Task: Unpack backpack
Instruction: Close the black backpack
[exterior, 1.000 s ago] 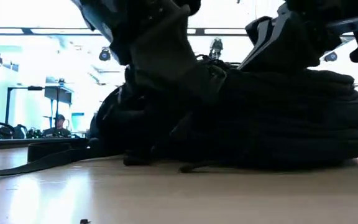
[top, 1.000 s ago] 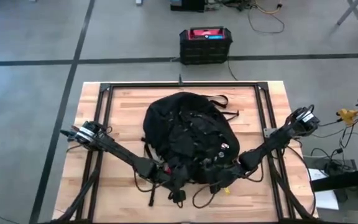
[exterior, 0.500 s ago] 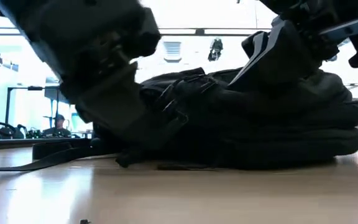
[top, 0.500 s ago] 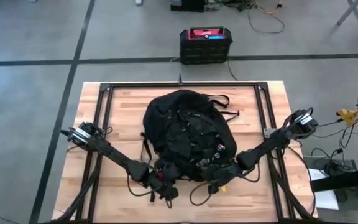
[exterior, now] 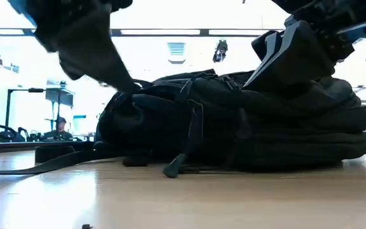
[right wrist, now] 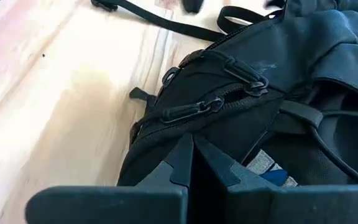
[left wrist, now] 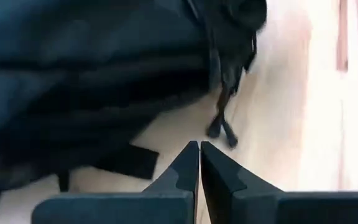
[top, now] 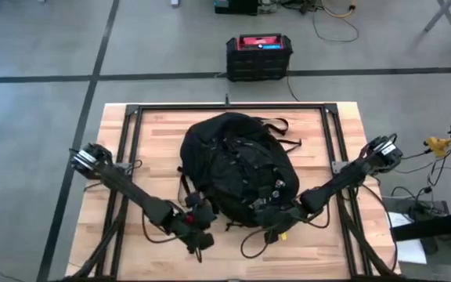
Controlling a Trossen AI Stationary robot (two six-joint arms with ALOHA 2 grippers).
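The black backpack (top: 237,164) lies flat in the middle of the wooden table, its zipper pulls (right wrist: 197,107) at its near side. Loose straps (exterior: 43,162) trail from it over the tabletop. My left gripper (left wrist: 199,147) is shut with nothing between its fingers. It hangs above the table off the backpack's near left corner (top: 202,235). My right gripper (right wrist: 192,142) is shut at the backpack's near right part (top: 276,213), just below the zipper pulls. My right gripper comes slanting down from the table's right, and its shut fingertips (exterior: 253,81) lie on the backpack's upper fabric (right wrist: 166,146) beside the zipper. I cannot tell whether any fabric is caught between them. The backpack rests flat on the table.
A black metal frame (top: 131,117) runs along the table's far and side edges. A black box with a red top (top: 258,55) stands on the floor beyond the far edge. Bare wood (top: 155,141) lies left of the backpack and in front of it. A person (exterior: 59,127) sits far back.
My left gripper has drawn away from the backpack's near edge toward the table's left and has risen. The backpack's near left side, raised a second ago, has sunk back down, and a strap end now hangs at its front. The right gripper has kept still.
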